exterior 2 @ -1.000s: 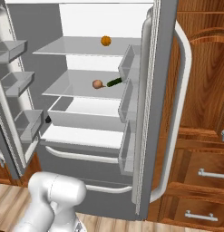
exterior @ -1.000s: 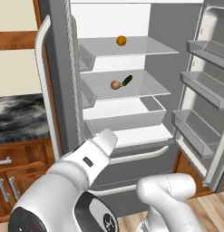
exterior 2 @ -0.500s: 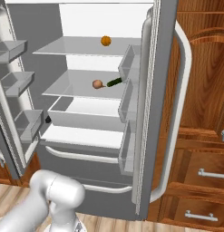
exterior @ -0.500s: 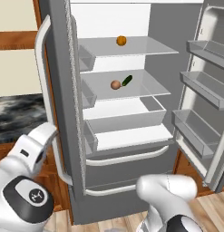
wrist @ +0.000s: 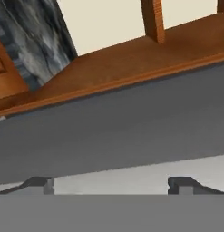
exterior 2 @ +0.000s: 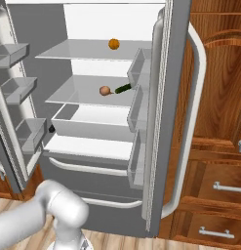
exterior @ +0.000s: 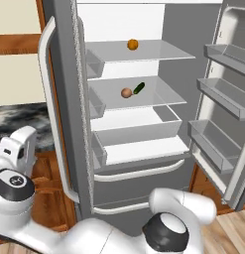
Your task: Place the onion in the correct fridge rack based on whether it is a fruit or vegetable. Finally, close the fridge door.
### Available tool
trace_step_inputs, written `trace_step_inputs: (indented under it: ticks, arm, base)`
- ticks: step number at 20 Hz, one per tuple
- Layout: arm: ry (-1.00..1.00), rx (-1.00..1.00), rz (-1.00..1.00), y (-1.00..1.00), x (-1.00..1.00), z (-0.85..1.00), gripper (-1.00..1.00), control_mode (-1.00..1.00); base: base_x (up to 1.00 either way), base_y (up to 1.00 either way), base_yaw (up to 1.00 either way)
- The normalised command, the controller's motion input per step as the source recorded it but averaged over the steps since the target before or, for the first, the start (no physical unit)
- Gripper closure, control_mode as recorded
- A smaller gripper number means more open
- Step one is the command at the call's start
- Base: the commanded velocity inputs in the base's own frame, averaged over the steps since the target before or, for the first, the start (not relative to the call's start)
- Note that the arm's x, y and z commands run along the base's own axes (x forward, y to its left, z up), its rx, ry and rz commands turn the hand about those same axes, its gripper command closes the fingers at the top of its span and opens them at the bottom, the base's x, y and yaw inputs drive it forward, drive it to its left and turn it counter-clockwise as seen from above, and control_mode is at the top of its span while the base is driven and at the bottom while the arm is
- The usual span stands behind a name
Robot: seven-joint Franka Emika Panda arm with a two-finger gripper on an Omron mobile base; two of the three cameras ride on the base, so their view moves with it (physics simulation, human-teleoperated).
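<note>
The onion [exterior: 126, 93], a small pinkish-brown ball with a paler patch, sits on the fridge rack [exterior: 158, 99], just beside the green cucumber [exterior: 139, 88]. The gripper [wrist: 111, 185] faces a grey panel, its jaws apparently spread wide with nothing between them.

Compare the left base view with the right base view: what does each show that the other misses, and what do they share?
Left base view: a dark marbled counter beside the fridge. Right base view: wooden drawers with metal handles. Shared: the onion beside the cucumber on the fridge rack, and an orange fruit on the shelf above.
</note>
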Motion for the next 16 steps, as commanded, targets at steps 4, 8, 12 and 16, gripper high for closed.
trace_step_inputs:
  ticks: [4,8,12,16]
  arm:
    - [0.16,-0.13,0.00,0.44,0.86,-0.35,-1.00,-1.00]
    - [0.15,-0.08,0.00,-0.04,0.55,-0.22,-1.00,-1.00]
    - [0.12,-0.02,0.00,-0.44,0.51,-0.14,-1.00,-1.00]
    - [0.09,0.00,0.00,-0.69,0.45,-0.07,-1.00,-1.00]
  base:
    - [0.00,0.00,0.00]
    - [0.00,0.00,0.00]
    - [0.00,0.00,0.00]
    - [0.00,0.00,0.00]
